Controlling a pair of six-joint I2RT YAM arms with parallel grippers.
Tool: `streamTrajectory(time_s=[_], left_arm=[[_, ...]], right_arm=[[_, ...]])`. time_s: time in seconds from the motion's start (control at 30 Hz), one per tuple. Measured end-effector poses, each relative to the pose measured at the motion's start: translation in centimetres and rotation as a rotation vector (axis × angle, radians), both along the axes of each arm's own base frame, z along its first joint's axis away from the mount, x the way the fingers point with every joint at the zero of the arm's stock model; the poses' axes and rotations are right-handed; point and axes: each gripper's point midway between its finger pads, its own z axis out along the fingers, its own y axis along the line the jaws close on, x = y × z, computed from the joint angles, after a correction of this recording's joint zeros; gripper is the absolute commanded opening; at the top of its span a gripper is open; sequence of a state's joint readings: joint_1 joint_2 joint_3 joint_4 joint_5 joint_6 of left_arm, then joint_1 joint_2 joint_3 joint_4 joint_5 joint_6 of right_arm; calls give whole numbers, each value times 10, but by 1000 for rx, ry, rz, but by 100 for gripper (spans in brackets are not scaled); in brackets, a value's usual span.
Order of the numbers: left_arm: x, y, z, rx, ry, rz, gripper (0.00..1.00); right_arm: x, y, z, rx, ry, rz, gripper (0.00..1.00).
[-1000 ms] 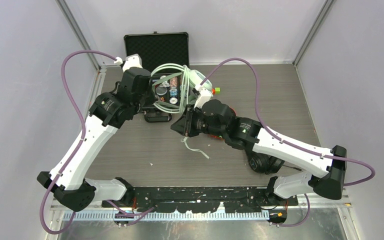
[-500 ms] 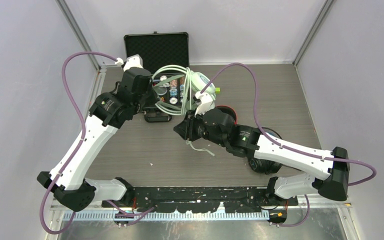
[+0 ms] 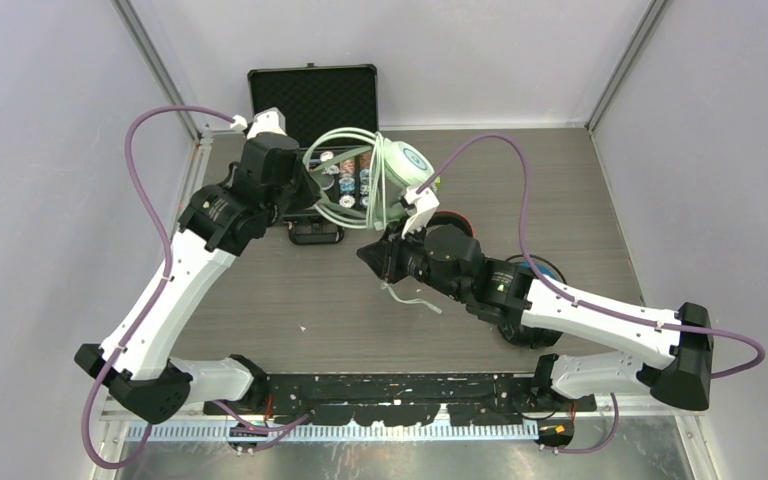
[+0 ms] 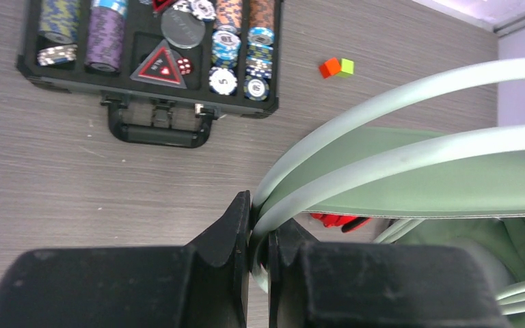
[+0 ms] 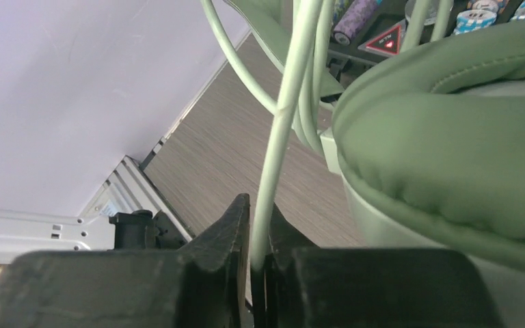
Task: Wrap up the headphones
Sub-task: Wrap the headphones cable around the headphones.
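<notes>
Since a second ago we drew our right gripper [image 5: 258, 222] toward three o'clock, pinching the cable [image 5: 277, 150] of the mint headphones [image 3: 401, 160]. Our left gripper [image 4: 260, 229] clamps their headband above the chip case [image 3: 312, 100] at twelve; bare table [image 3: 280, 290] spreads toward seven.

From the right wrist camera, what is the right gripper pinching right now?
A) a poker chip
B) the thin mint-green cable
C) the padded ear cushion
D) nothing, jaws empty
B: in the right wrist view the right gripper has its jaws closed on the thin mint-green cable, which runs straight down between them. The ear cushion sits off to the side, not between them.
</notes>
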State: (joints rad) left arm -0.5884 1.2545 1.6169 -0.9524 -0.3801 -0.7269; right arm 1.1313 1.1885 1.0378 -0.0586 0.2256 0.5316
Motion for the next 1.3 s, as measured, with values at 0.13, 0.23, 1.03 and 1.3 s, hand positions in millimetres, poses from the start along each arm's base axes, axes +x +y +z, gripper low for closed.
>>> streamTrajectory(time_s=[0.13, 0.23, 1.03, 1.3], left_arm=[[2, -11, -2, -56, -10, -26, 0], [4, -17, -9, -91, -5, -28, 0], [2, -26, -11, -188, -22, -39, 0], [2, -27, -9, -204, -34, -40, 0]], right_arm=[[7, -3, 3, 2, -22, -39, 21], [11, -5, 5, 7, -30, -64, 33], [19, -25, 19, 22, -25, -173, 53], [20, -23, 32, 38, -36, -176, 57]])
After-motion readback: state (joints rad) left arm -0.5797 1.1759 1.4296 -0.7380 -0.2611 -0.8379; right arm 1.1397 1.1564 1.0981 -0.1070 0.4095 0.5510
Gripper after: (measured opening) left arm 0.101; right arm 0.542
